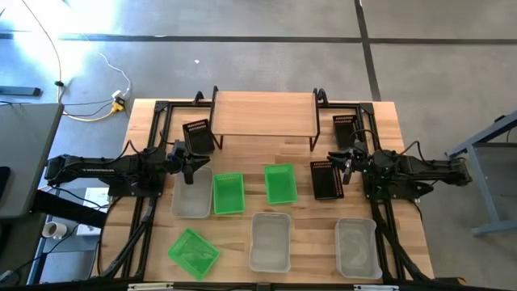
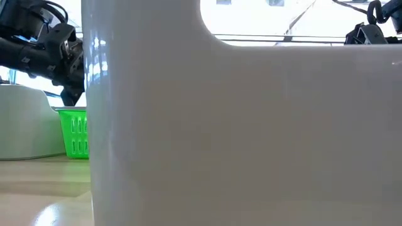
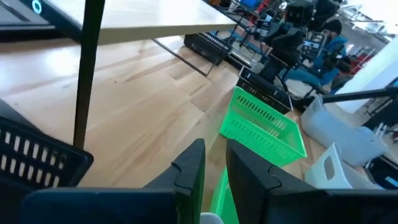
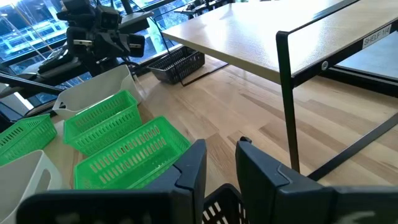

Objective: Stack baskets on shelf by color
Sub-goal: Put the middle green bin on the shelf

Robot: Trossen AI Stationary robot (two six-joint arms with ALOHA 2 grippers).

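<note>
The shelf (image 1: 262, 113) stands at the table's far middle. My left gripper (image 1: 192, 164) (image 3: 214, 168) is over the far end of a whitish basket (image 1: 192, 194), its fingers nearly together. My right gripper (image 1: 343, 162) (image 4: 217, 165) is at the far right corner of a black basket (image 1: 325, 181), fingers also nearly together. Two green baskets (image 1: 228, 194) (image 1: 279, 183) sit on the table between them. A third green basket (image 1: 192, 252) and two whitish ones (image 1: 271, 241) (image 1: 357, 246) rest near the front edge. Two more black baskets (image 1: 198, 133) (image 1: 345, 129) stand by the shelf's legs. My left gripper hovers above the far wall's rim (image 3: 208, 218) of the whitish basket with nothing between its two fingers, slanting down from the table's left. The basket's bottom stays on the table. My right gripper holds nothing above the black basket's far right corner, reaching nearly level from the table's right; the basket lies on the table.
In the low view the middle whitish basket (image 2: 251, 125) stands right before the camera and blocks most of the scene. The shelf's thin black legs (image 4: 287, 93) (image 3: 87, 68) stand close in front of both grippers. Bare wood lies under and in front of the shelf.
</note>
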